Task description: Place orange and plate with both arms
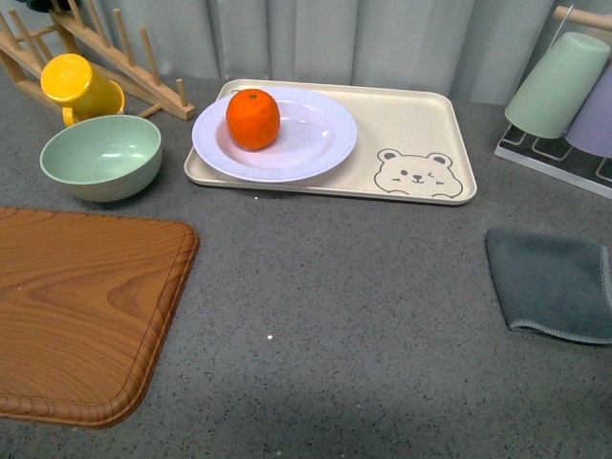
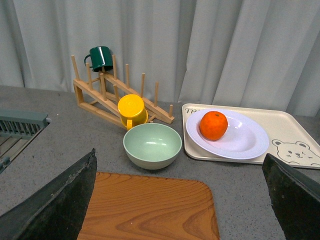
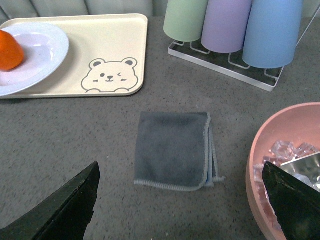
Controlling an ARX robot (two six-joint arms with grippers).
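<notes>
Both tools, left tool [image 2: 182,200] and right tool [image 3: 180,205], gape wide, holding nothing; only the front view shows neither, just the orange [image 1: 252,119] on the plate [image 1: 316,143].

The orange [image 1: 252,119] at upper centre has dimpled, faintly shiny skin. Under it the plate [image 1: 306,143] looks smooth and glossy white, on a matt beige tray [image 1: 411,120] that looks like plastic. The countertop [image 1: 354,306] is grey, speckled and rough-looking. At lower left a wood-grain board [image 1: 81,306] has a satin sheen. The pale-green bowl [image 1: 100,158] is smooth and softly glossy. At right lies a soft grey cloth [image 1: 555,285] with stitched edges.
</notes>
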